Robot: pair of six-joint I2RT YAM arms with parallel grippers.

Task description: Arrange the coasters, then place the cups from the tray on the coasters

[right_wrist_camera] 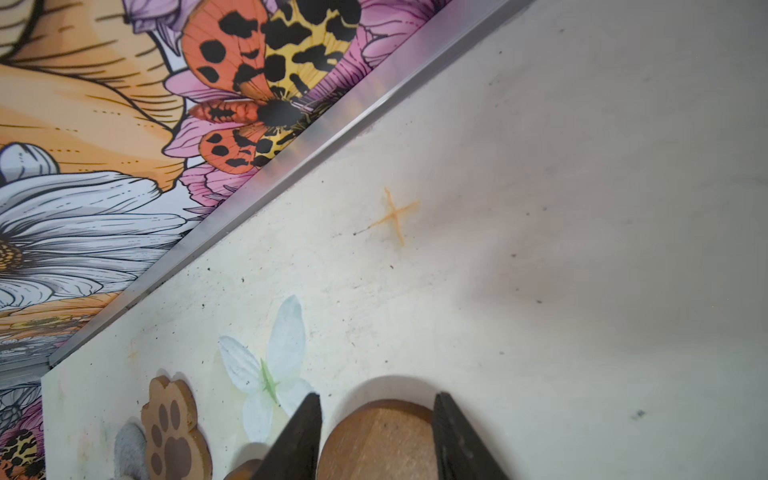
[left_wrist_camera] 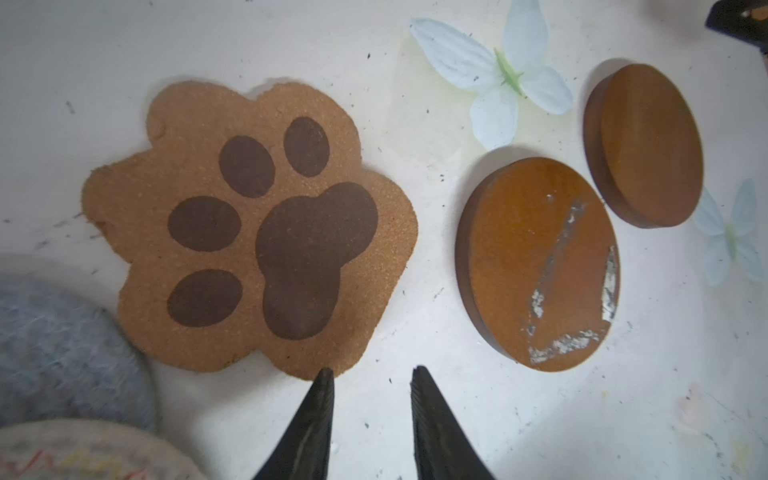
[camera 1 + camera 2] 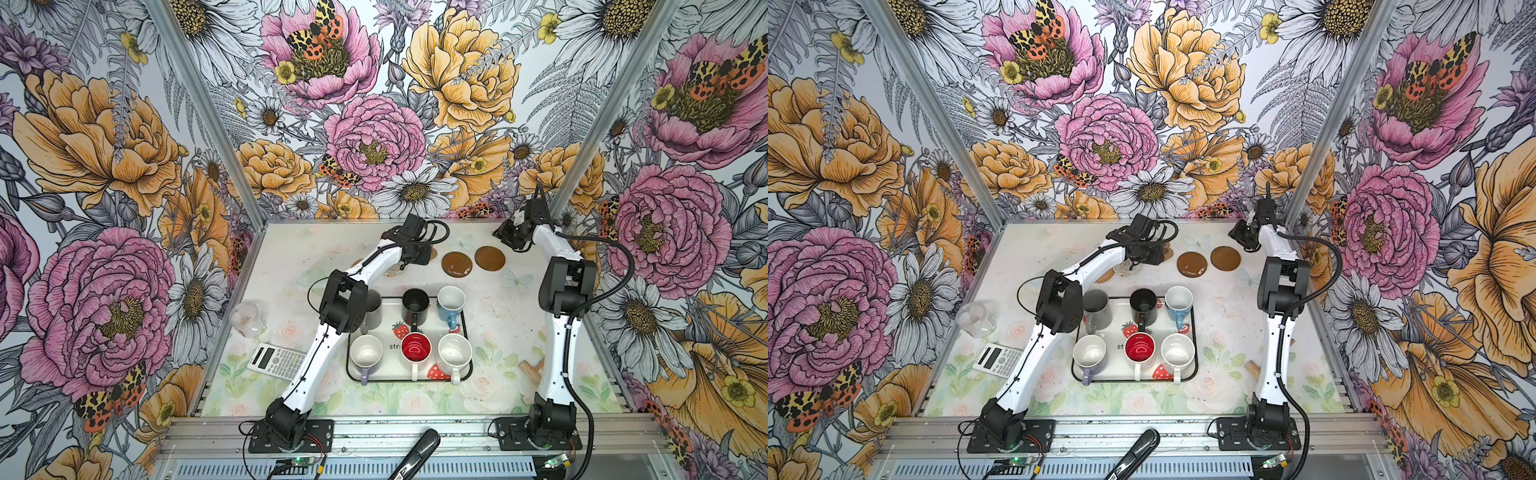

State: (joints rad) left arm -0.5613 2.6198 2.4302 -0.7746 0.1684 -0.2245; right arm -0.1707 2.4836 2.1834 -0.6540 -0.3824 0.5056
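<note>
Treat coaster arrangement as under way and cup transfer as not begun. Locate the desk (image 3: 498,316) and, at its middle, the tray (image 3: 390,316), loaded with all six cups: grey cup (image 3: 372,309), black cup (image 3: 415,305) and light blue cup (image 3: 451,303) in the far row; lavender cup (image 3: 365,353), red-lined white cup (image 3: 415,347) and speckled white cup (image 3: 454,353) in the near row. Count none on a coaster. Beyond the tray, toward the back wall, find the coasters in a loose row: scuffed brown disc (image 3: 456,264) and clean brown disc (image 3: 490,258) near each other but apart, then the paw-shaped coaster (image 2: 249,224), then the grey-blue coaster (image 2: 62,345) just beside a pale round mat (image 2: 83,453), the last two only partly in the left wrist view. Look for a tan woven edge (image 3: 1105,276) peeking from under the left arm. Left gripper (image 2: 372,374): jaws narrowly parted, empty, tips at the edge of the paw-shaped coaster; contact impossible to confirm. Right gripper (image 1: 377,395): jaws parted, empty, near the back right of the desk, just clear of the clean brown disc. Remaining, by judgement: finish spacing the coasters, then move six cups.
</note>
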